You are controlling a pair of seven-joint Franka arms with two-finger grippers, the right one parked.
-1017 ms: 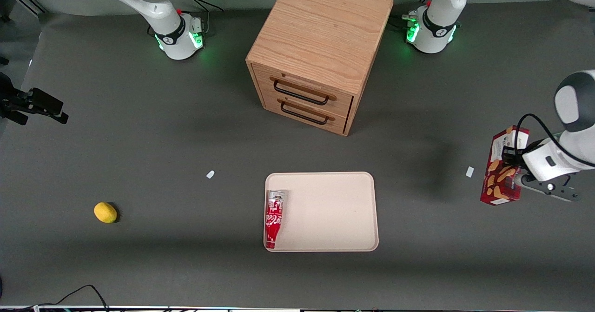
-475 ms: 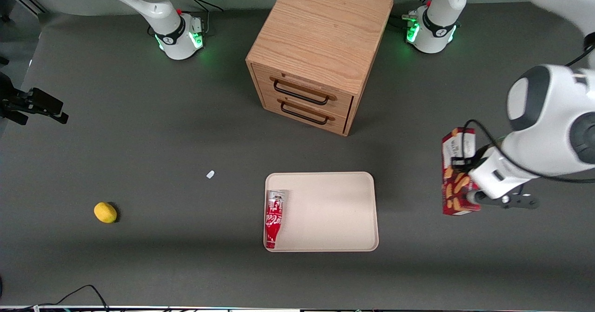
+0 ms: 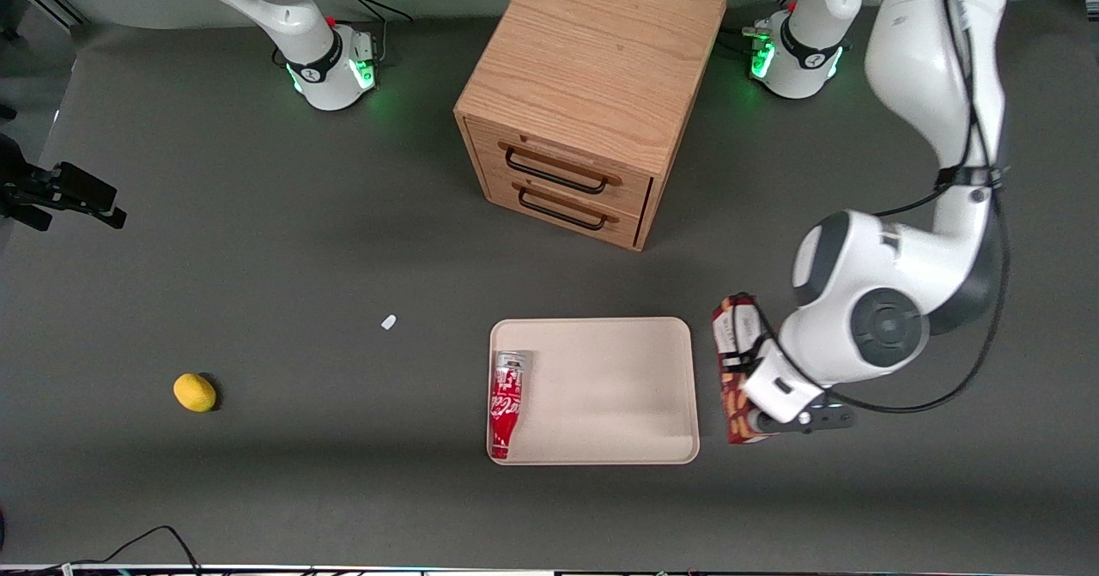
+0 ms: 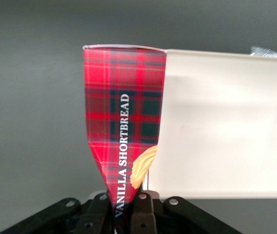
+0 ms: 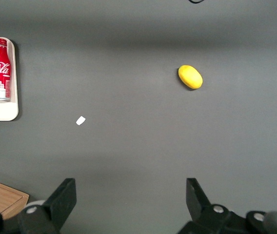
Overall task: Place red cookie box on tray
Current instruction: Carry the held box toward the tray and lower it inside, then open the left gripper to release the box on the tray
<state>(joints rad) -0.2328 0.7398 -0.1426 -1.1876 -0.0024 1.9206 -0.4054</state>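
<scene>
Dark grey matting covers the table point(image 3: 258, 241), on which stand a wooden two-drawer cabinet point(image 3: 592, 95) and, nearer the front camera, the cream-beige tray point(image 3: 618, 387). We see the red cookie box point(image 3: 737, 361) carried in the air just beside the tray's edge toward the working arm's end of the table, not yet over it. The gripper point(image 4: 128, 207) is closed on the middle of the carton's long narrow side, and its two fingers point(image 4: 98, 210) press the plaid faces from either side; the box point(image 4: 124, 131) extends away from the wrist camera with the tray point(image 4: 226, 126) below and beside it.

We judge the carton light and fairly stiff along its length, yet thin-walled: the pinched middle looks narrowed between the fingers, so hard squeezing could crush it or the biscuits inside. Its printed card probably offers moderate friction. This grip across the flat faces near the middle likely steadies it better than an end hold, from which it may swing.

A Coca-Cola bottle point(image 3: 506, 404) lies in the tray along the edge toward the parked arm's end, leaving most of the floor bare. A lemon point(image 3: 195, 392) and a small white scrap point(image 3: 389, 322) lie well apart toward the parked arm's end.

In the front view the wrist covers much of the box and part of the fingers. The wrist view cuts off the tray's edges, and we cannot tell the box's height above the table.
</scene>
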